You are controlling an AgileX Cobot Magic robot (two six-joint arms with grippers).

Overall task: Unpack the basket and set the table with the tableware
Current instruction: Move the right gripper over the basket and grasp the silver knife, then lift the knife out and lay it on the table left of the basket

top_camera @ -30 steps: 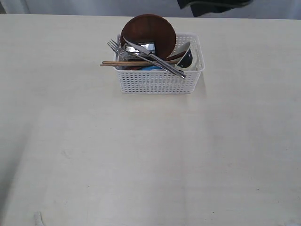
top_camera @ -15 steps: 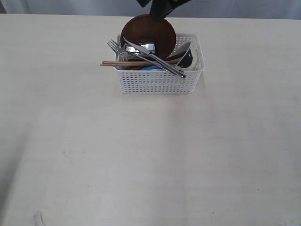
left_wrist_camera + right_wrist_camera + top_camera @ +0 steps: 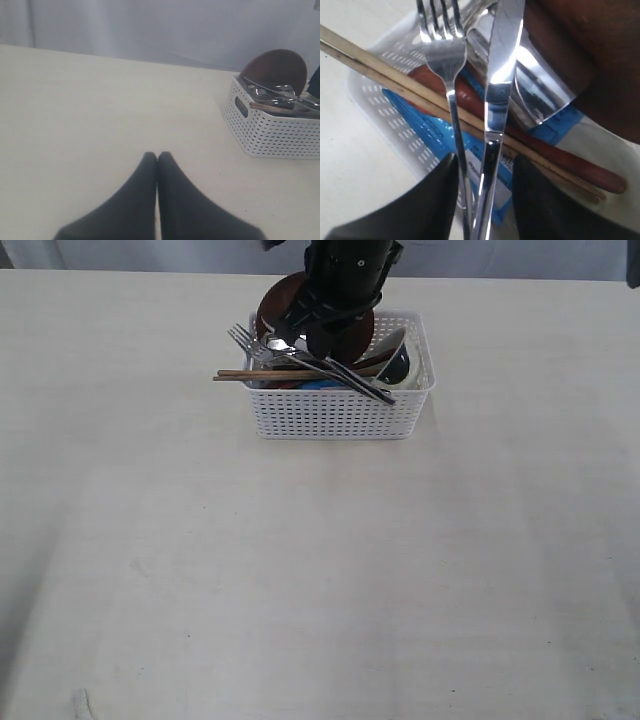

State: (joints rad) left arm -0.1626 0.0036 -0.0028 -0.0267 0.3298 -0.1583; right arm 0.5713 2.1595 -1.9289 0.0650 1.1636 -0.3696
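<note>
Broadly, the table (image 3: 320,570) carries no laid tableware in view, and all of it but the knife and fork lies outside both pairs of jaws. The basket (image 3: 340,412) stands packed full directly beneath the right gripper (image 3: 484,161). It is well ahead of the left gripper (image 3: 157,156), whose jaws are pressed together on nothing, well above the tabletop. Inside the basket, the wooden plate (image 3: 277,65) leans on edge beyond the right jaws and the bowl (image 3: 398,362) sits to one side of them. The steel cup (image 3: 540,85) lies just past the fingertips, above a blue packet (image 3: 425,125). The right jaws stand apart and straddle the handles of the knife (image 3: 502,75) and fork (image 3: 444,55), which run side by side between the fingers, unclamped. The chopsticks (image 3: 395,80) and wooden spoon (image 3: 570,167) cross beneath these, just ahead of the fingertips. The step in hand appears to be the first extraction, with the gripper lining up on the cutlery. The next move calls for closing squarely on the handles and lifting straight, so that the chopsticks underneath are not dragged.
</note>
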